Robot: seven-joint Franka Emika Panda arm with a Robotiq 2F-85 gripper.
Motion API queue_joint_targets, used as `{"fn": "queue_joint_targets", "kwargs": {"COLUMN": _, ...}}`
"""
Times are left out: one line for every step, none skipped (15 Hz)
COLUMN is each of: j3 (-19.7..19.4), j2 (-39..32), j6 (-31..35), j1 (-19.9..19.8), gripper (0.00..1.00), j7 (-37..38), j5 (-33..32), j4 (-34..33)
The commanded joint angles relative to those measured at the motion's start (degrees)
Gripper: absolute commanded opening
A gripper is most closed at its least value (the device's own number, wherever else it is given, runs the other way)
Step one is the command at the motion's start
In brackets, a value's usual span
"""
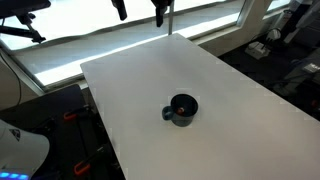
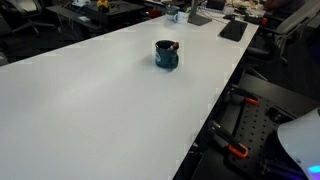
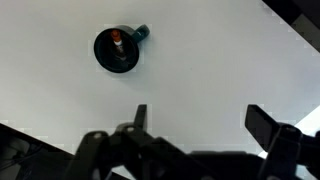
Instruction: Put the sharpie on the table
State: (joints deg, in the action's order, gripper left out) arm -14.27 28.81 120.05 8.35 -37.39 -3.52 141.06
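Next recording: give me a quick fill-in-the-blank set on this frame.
1. Near the middle of the white table stands a dark ____.
2. The red-tipped sharpie sits ____ the mug.
3. In the wrist view, the tool hangs above the table with its jaws ____.
Missing words: mug; inside; open.

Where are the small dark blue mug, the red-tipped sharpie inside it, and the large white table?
small dark blue mug (image 1: 182, 117), an exterior view, its outer wall.
red-tipped sharpie (image 3: 116, 37), wrist view, its red tip.
large white table (image 2: 90, 110), an exterior view, its bare top.
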Motion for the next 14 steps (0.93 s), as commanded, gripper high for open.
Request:
{"fn": "queue_joint_targets", "kwargs": {"j3": -3.76, "j2": -8.01, "j6": -0.13, "j1": -1.38, "gripper": 1.0, "j7": -10.45, "j5": 4.71, "j4": -6.75}}
{"fn": "queue_joint_targets", "kwargs": {"j3": -4.47, "j2": -10.34, "j6": -0.51, "j1": -1.94, "gripper": 1.0, "j7": -12.72, "j5": 6.27, "j4": -8.5}}
{"fn": "queue_joint_targets", "kwargs": {"j3": -4.63, "j2": -12.61, "j6": -0.71, "j1": -2.66, "gripper": 1.0, "j7": -13.93, "j5": 7.64, "j4": -9.96}}
{"fn": "queue_joint_targets", "kwargs": {"j3": -4.26, "j2": -14.32, "j6": -0.73, "j1": -3.57, "gripper": 1.0, "j7": -14.29, "j5": 8.72, "j4": -10.83}}
{"fn": "queue_joint_targets", "kwargs": {"j3": -3.16, "j2": -15.17, "j6": -0.63, "j1": -4.66, "gripper": 1.0, "j7": -13.29, "j5": 8.89, "j4": -10.98}}
{"fn": "queue_joint_targets", "kwargs": {"j3": -2.19, "j2": -11.76, "j6": -0.18, "j1": -5.94, "gripper": 1.0, "j7": -13.65, "j5": 8.29, "j4": -8.27}}
{"fn": "queue_joint_targets", "kwargs": {"j3": -1.86, "j2": -13.41, "j6": -0.17, "j1": -6.45, "gripper": 1.0, "j7": -13.57, "j5": 8.51, "j4": -9.05}}
{"fn": "queue_joint_targets", "kwargs": {"j3": -1.55, "j2": -14.59, "j6": -0.17, "j1": -6.67, "gripper": 1.0, "j7": -13.52, "j5": 8.57, "j4": -9.63}}
{"fn": "queue_joint_targets", "kwargs": {"j3": -1.36, "j2": -15.27, "j6": -0.16, "j1": -6.72, "gripper": 1.0, "j7": -13.5, "j5": 8.58, "j4": -9.98}}
{"fn": "queue_joint_targets", "kwargs": {"j3": -1.28, "j2": -15.5, "j6": -0.16, "j1": -6.73, "gripper": 1.0, "j7": -13.49, "j5": 8.58, "j4": -10.12}}
{"fn": "queue_joint_targets", "kwargs": {"j3": -1.27, "j2": -15.48, "j6": -0.16, "j1": -6.73, "gripper": 1.0, "j7": -13.49, "j5": 8.58, "j4": -10.16}}
{"fn": "queue_joint_targets", "kwargs": {"j3": -1.32, "j2": -16.23, "j6": -0.62, "j1": -6.89, "gripper": 1.0, "j7": -14.38, "j5": 8.91, "j4": -10.82}}
{"fn": "queue_joint_targets", "kwargs": {"j3": -1.47, "j2": -17.8, "j6": -1.28, "j1": -7.19, "gripper": 1.0, "j7": -16.08, "j5": 9.93, "j4": -11.88}}
{"fn": "queue_joint_targets", "kwargs": {"j3": -1.46, "j2": -19.23, "j6": -1.77, "j1": -7.57, "gripper": 1.0, "j7": -16.83, "j5": 10.77, "j4": -12.65}}
